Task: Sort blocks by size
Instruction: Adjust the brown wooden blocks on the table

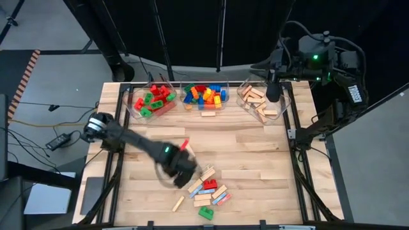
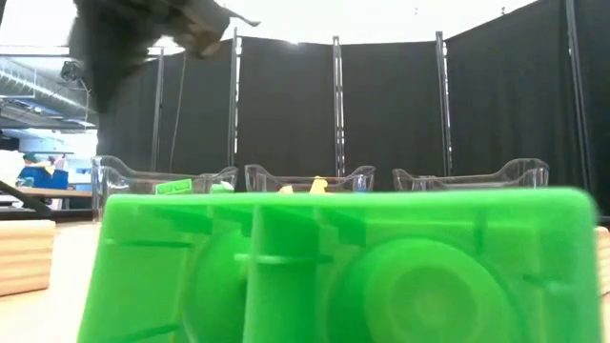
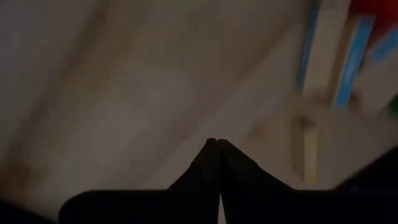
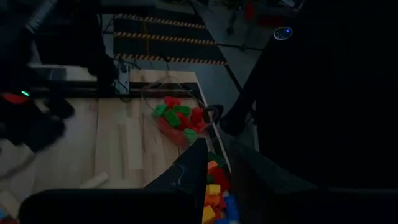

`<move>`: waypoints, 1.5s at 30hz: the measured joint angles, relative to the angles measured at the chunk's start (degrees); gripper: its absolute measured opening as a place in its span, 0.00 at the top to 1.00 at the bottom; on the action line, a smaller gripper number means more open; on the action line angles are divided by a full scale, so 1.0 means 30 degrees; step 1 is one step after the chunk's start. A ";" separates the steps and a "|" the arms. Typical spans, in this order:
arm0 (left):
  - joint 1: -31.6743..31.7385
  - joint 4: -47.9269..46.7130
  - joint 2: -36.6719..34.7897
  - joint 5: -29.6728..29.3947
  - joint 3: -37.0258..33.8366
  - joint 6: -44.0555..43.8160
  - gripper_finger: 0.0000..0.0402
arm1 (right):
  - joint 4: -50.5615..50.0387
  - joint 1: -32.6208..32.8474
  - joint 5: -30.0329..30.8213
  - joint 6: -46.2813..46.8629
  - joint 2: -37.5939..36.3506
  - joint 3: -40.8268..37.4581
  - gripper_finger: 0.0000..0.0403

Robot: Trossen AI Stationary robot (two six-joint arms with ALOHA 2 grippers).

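High view: loose blocks [image 1: 206, 190] heaped near the table's [image 1: 255, 153] front edge, well apart from the three clear bins [image 1: 204, 97] along the far edge; left bin holding red and green bricks, middle bin mixed colours, right bin tan wooden bars; left gripper [image 1: 185, 167] just beside the heap on its bin-ward side, touching nothing discernible; right gripper [image 1: 273, 91] parked above the right bin.

Low view: green brick [image 2: 334, 267] lying on its side hard against the lens, bins in a row behind it; dark blurred arm [image 2: 143, 29] overhead.

Left wrist view: fingers [image 3: 214, 165] pressed tip to tip, empty; blurred tan bars and blue bricks of the heap ahead.

Right wrist view: fingers [image 4: 199, 163] slightly parted, nothing visibly between them; left bin's bricks ahead.

Judged: bricks light, rigid, smooth, liable to slip; best pinched across flat side walls; wooden bars stiff, best taken at mid-length.
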 joint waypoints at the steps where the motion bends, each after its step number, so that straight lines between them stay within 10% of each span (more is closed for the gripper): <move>1: -0.0646 0.0219 -0.0096 0.0268 -0.0374 -0.0803 1.00 | -0.0143 0.0000 0.0004 -0.0062 0.0000 -0.0004 0.80; 9: -0.5203 0.7185 -0.0242 0.2466 -0.3636 -0.7736 1.00 | -0.0311 0.0000 -0.0608 -0.0116 0.0000 0.0002 0.80; 17: -0.6168 1.5349 -0.0222 0.0606 -0.7640 -1.2099 1.00 | -0.0316 0.0000 -0.1373 -0.0091 0.0000 0.0000 0.80; 34: -0.2062 2.6287 0.2700 0.0771 -0.9259 -0.8876 1.00 | -0.1365 0.0842 -0.1461 0.0153 -0.0007 -0.0003 0.80; 45: 0.1953 2.6634 0.4020 0.3738 -0.8151 -0.2761 1.00 | -0.1682 0.0984 -0.1461 0.0160 -0.0015 0.0004 0.80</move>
